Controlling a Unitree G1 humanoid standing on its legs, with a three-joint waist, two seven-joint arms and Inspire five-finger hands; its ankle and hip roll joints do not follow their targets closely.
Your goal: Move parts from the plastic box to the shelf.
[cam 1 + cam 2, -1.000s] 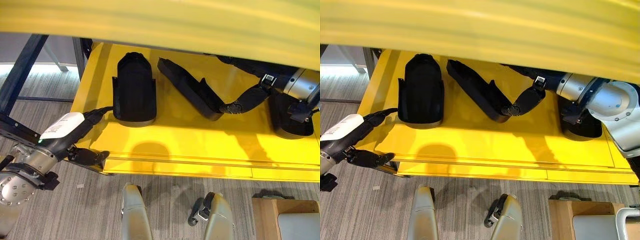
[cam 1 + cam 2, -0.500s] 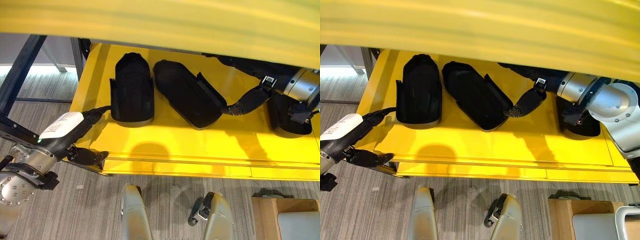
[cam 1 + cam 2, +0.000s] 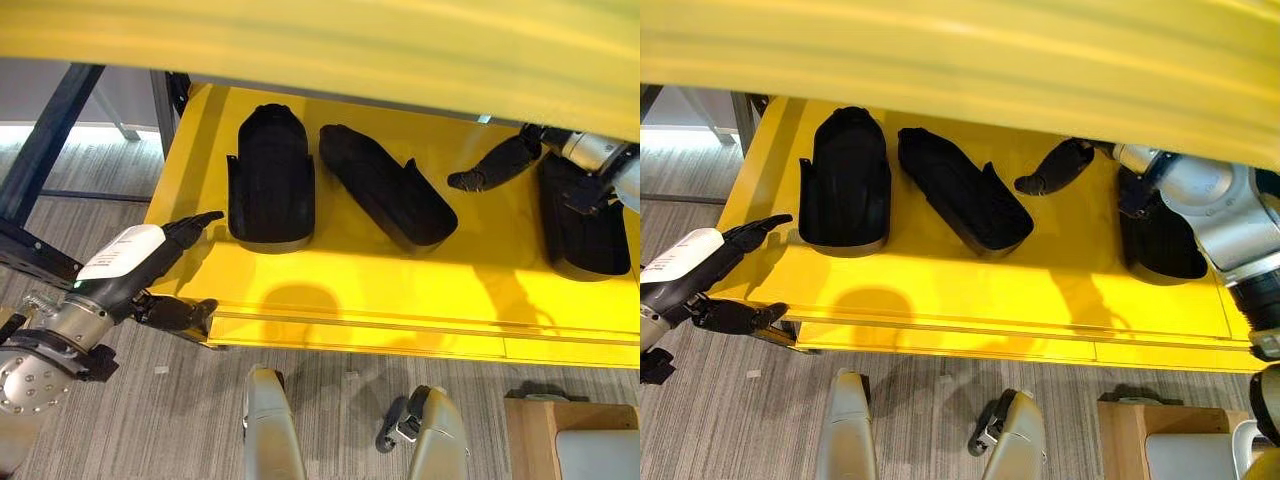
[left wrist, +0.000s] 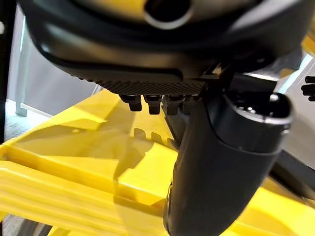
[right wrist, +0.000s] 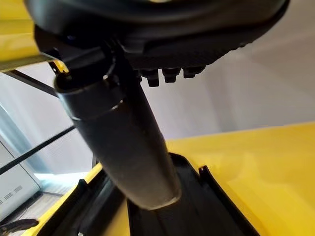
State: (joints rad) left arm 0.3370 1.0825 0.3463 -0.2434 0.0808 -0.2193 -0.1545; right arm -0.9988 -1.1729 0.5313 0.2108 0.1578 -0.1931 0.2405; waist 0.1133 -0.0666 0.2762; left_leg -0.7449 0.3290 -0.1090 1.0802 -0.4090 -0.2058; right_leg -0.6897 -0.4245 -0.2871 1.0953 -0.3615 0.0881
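Parts: three black moulded plastic shells lie on the yellow shelf [image 3: 400,285]. Left part [image 3: 268,175] is boat-shaped w/ rounded far end, open side up, ribbed inside, lying straight front-to-back. Middle part [image 3: 387,198] is the same kind but angled, its near end pointing toward the robot's right; raised tabs show on its rim. Right part [image 3: 580,215] sits well apart from the other two, near the shelf's right end, partly hidden by the right arm. All matte, dark, hollow.

Right hand [image 3: 495,165] hovers between middle and right parts, fingers straight-ish and relaxed, holding nothing, not touching either part. Left hand [image 3: 150,270] is at the shelf's front-left corner, white cover on its back, fingers loosely extended toward the left part, thumb below the shelf edge, nothing in its grasp.

Shelf is smooth, glossy yellow, w/ a stepped front lip; another yellow level overhangs above. Floor [image 3: 150,420] is grey striped carpet. A dark frame post [image 3: 45,140] stands at left, and a wooden box corner [image 3: 560,440] shows lower right.
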